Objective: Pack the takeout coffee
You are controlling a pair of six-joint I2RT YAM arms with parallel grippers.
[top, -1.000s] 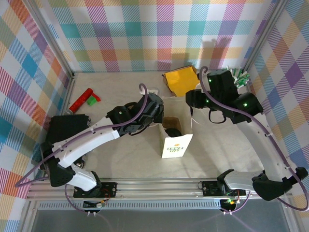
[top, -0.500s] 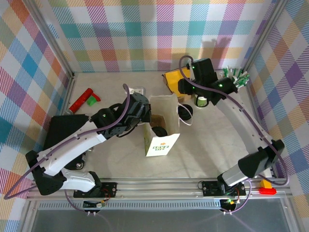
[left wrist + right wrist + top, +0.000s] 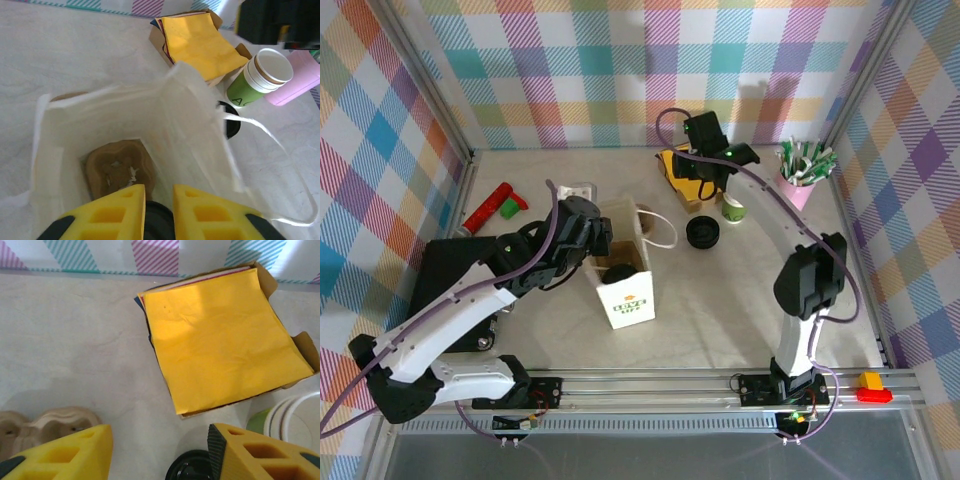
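Note:
The takeout coffee cup [image 3: 733,207], white above a green band, stands open-topped at the back right, seen too in the left wrist view [image 3: 257,75]. Its black lid [image 3: 703,232] lies on the table just in front of it. My right gripper [image 3: 708,185] hovers part open over the table beside the lid [image 3: 192,467], its fingers [image 3: 55,455] apart with nothing between them. My left gripper [image 3: 159,200] is at the mouth of the white paper bag [image 3: 625,270]. Its jaws stand a little apart above a black round thing [image 3: 157,220] and a brown carrier [image 3: 117,167] inside.
A box of yellow napkins [image 3: 685,165] sits behind the right gripper. A pink cup of sticks [image 3: 800,175] stands at the far right. A brown pulp carrier [image 3: 45,425] lies by the napkin box. A red tool [image 3: 490,207] and a black box [image 3: 450,290] are at the left.
The bag has slid left along with my left gripper, whose jaws have parted slightly. My right arm has swung left and back, now over the spot by the napkin box.

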